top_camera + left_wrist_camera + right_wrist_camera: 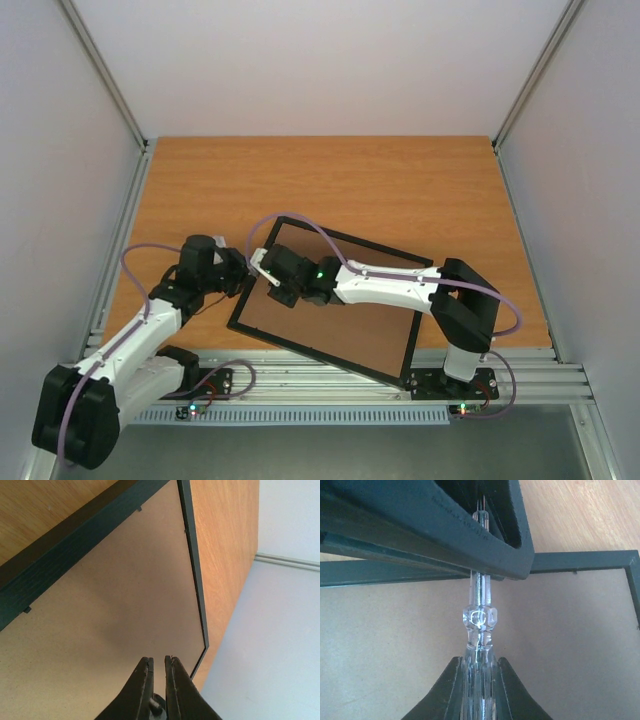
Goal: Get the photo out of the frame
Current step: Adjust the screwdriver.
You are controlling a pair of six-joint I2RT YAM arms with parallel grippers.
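An orange-brown wooden surface carried a thin black rectangular frame, lying askew by the middle of the near edge. Its plain brown backing board faced up. The left tool hung over the board by the frame's left side, fingers closed on a clear plastic rod. The right tool was clamped on the same clear plastic rod pointing toward the frame's rim.

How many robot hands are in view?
2. The left hand is shut on a clear plastic tool at the left edge of the thin black rectangular frame; the right hand grips the same tool over its brown back.
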